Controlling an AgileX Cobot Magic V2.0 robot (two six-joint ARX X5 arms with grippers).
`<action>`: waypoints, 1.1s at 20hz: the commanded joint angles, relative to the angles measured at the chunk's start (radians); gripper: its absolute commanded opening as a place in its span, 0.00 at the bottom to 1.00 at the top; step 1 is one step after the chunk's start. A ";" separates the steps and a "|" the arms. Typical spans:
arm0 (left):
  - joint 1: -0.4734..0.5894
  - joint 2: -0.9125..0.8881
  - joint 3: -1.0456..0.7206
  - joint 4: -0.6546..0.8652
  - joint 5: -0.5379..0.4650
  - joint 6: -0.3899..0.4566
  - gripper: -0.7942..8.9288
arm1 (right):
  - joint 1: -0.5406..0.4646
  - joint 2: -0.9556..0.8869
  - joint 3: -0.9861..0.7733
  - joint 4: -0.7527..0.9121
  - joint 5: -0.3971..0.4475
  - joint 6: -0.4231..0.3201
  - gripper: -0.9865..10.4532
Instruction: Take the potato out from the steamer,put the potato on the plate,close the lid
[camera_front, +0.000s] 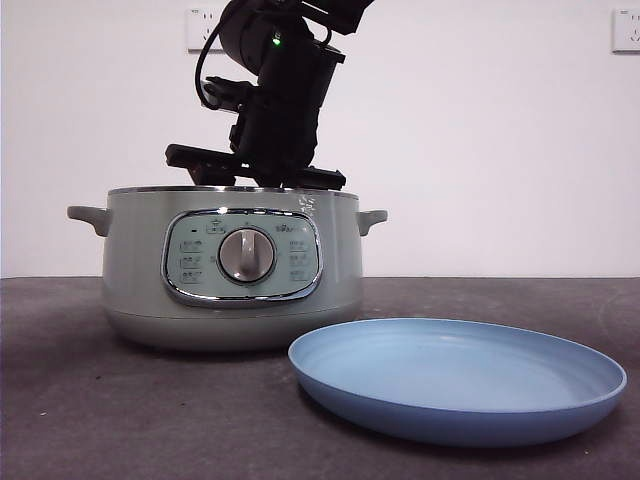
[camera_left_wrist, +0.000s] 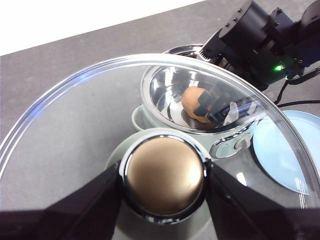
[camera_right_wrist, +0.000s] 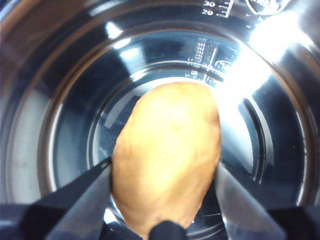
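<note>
The right gripper (camera_right_wrist: 164, 200) reaches down into the open steamer (camera_front: 135, 270), its jaws closing on both sides of the potato (camera_right_wrist: 167, 155), which lies inside the shiny bowl. The left gripper (camera_left_wrist: 162, 182) holds the lid (camera_left_wrist: 75, 115) by its knob (camera_left_wrist: 162, 175), jaws clamped on it, up and away from the steamer. The plate (camera_front: 520, 415) sits empty on the table (camera_front: 60, 400), just beside the steamer.

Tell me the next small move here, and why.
Probably close the right claw, then lift it straight up: its jaws flank the potato inside the steamer, the left claw holds the lid aside, and the plate waits empty.
</note>
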 joint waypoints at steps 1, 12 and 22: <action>0.003 -0.012 0.006 0.039 0.006 -0.003 0.07 | 0.003 0.019 0.002 0.014 -0.005 -0.015 0.07; 0.003 -0.008 0.006 0.080 0.050 -0.002 0.07 | 0.003 -0.254 0.002 -0.087 0.030 -0.086 0.07; 0.002 0.031 0.006 0.133 0.113 0.002 0.07 | 0.000 -0.622 -0.019 -0.479 0.059 -0.121 0.07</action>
